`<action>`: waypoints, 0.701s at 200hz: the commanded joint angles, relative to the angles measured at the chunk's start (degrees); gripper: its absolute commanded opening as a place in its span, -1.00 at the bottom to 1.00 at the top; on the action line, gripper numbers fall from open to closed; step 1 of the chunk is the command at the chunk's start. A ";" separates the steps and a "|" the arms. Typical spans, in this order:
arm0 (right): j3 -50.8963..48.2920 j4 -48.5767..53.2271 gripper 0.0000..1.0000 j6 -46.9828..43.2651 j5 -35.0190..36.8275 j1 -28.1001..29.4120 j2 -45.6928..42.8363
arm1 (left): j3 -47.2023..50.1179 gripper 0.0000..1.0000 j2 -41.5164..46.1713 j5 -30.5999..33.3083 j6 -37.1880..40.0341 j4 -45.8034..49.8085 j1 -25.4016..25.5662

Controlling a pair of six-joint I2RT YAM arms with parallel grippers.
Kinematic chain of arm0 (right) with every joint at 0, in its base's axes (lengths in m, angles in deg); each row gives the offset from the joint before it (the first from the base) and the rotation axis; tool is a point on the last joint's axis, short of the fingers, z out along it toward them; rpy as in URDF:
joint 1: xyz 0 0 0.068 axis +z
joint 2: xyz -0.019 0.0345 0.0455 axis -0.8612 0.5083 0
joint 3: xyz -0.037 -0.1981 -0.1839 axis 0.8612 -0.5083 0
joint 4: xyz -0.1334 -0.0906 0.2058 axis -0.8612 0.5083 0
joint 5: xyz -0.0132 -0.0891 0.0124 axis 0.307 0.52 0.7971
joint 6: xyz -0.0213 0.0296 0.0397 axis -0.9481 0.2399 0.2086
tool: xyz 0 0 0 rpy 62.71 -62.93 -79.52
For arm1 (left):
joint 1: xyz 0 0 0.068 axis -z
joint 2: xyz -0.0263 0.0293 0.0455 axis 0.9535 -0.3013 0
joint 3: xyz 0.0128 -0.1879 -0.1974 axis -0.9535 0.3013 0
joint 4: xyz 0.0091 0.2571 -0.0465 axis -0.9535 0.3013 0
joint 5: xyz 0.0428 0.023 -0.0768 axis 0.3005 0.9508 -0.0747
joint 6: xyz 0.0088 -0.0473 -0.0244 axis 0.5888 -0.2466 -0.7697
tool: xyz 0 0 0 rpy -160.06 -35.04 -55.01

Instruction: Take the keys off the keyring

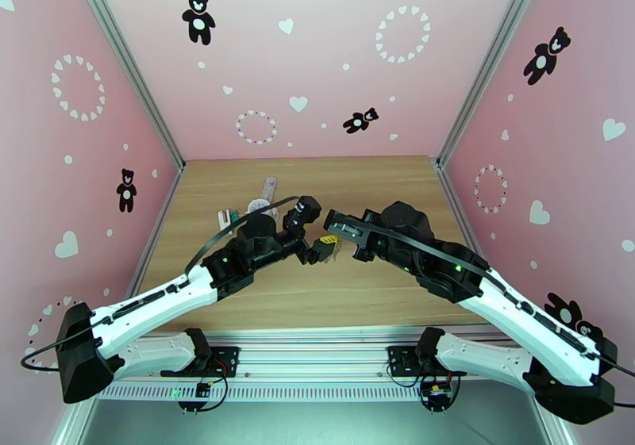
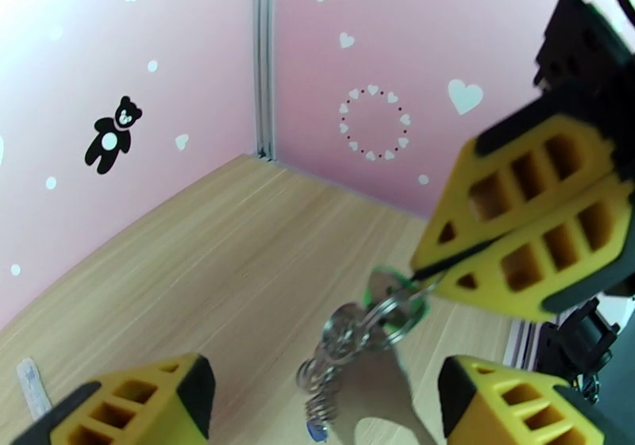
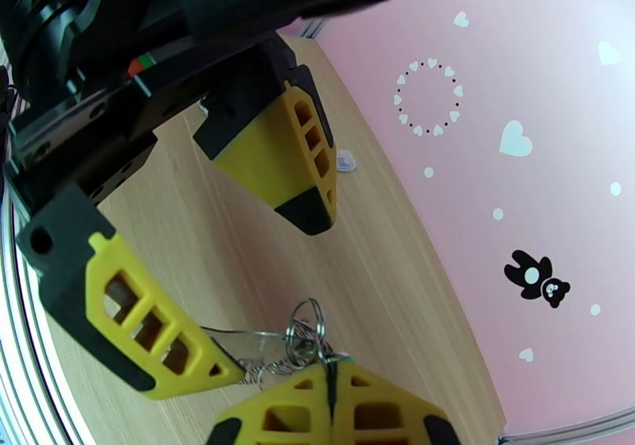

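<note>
Keyring [image 2: 361, 334], with green key [image 2: 394, 289] and blue key [image 2: 317, 432]: hanging above the middle of the surface [image 2: 238, 240], green-key end pinched in my clenched right gripper [image 2: 425, 268]. My left gripper [image 2: 329, 383] is released, its fingers spread on either side of the keyring.

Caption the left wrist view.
Shut right gripper hangs the keyring by its green key between the fingers of the open left gripper.

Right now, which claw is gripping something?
The right claw, pinched shut on the green key; the left claw stands wide open, holding nothing.
</note>
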 commanded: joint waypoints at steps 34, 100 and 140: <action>5.24 6.41 -1.00 4.41 -2.71 -1.50 1.95 | 1.91 0.35 1.16 5.85 7.99 -3.21 0.26; 10.71 14.24 -1.00 9.28 -6.35 -2.62 6.24 | 6.24 0.24 3.11 0.06 12.79 -8.24 0.25; 10.87 14.48 -1.00 10.57 -8.26 -2.88 5.73 | 5.86 0.27 1.97 -2.68 12.53 -10.43 0.30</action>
